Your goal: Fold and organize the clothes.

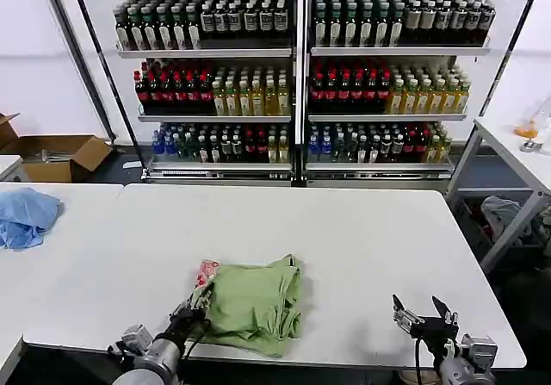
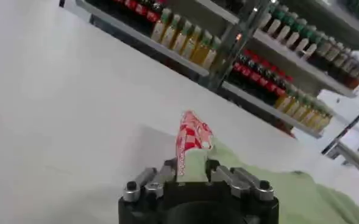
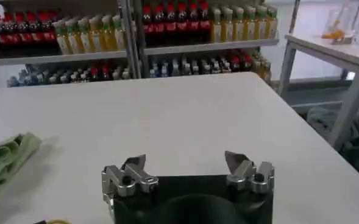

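Note:
A sage-green shirt (image 1: 256,303) lies folded into a loose bundle near the front edge of the white table (image 1: 362,239), a pink-red-and-white printed corner (image 1: 206,274) sticking up at its left. My left gripper (image 1: 200,305) is shut on that left edge; in the left wrist view the green cloth and printed strip (image 2: 191,137) sit pinched between the jaws of the left gripper (image 2: 194,165). My right gripper (image 1: 424,311) hovers open over bare table to the shirt's right, nothing between its fingers. In the right wrist view the right gripper (image 3: 185,161) faces bare tabletop, with the shirt's edge (image 3: 5,159) far off.
A crumpled blue cloth (image 1: 24,214) lies on the adjoining table at the left. Shelves of bottles (image 1: 297,75) stand behind the table. A cardboard box (image 1: 60,155) sits on the floor at the left, and a second white table (image 1: 516,148) stands at the right.

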Available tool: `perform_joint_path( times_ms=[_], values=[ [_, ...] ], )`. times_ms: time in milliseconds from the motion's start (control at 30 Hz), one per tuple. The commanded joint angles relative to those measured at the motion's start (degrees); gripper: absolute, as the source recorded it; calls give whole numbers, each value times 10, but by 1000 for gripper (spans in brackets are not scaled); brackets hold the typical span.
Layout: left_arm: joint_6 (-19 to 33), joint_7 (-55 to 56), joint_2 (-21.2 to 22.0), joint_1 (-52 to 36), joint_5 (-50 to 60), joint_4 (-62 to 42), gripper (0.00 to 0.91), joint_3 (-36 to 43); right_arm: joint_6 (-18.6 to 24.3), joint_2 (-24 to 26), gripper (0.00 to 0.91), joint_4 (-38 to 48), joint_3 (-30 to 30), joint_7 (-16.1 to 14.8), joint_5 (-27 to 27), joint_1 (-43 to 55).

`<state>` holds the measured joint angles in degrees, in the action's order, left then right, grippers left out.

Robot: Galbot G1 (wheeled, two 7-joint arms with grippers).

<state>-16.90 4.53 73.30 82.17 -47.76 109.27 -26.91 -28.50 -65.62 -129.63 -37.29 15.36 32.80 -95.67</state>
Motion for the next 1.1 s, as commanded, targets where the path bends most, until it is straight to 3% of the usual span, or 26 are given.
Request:
perform_joint_path(
  times_ms=[33,233,400,567,733,800,900,1100],
  values=[
    [-13,-15,3,-2,-125,-3,20,-20,0,-1,907,-2,-1,0,0,-1],
    [-32,-15,8,-4,-204,0,20,-49,0,-1,907,-2,-3,0,1,-1],
    [-51,-7,-15,-15,-241,5,20,-151,1,0,907,-1,-4,0,4,1],
    [-67,5,-115,-33,-222,18,20,-305,1,0,907,2,-1,0,7,10],
    [-95,-10,-191,-38,-124,77,20,-381,0,-2,907,3,7,1,7,20],
    [-105,-18,-207,-39,-84,101,20,-378,0,-1,907,3,8,0,8,20],
    [-118,-35,-219,-41,7,148,20,-305,1,-1,907,4,7,0,8,19],
    [-113,-45,-160,-63,289,123,20,-32,4,-1,907,2,1,-1,7,11]
  ],
)
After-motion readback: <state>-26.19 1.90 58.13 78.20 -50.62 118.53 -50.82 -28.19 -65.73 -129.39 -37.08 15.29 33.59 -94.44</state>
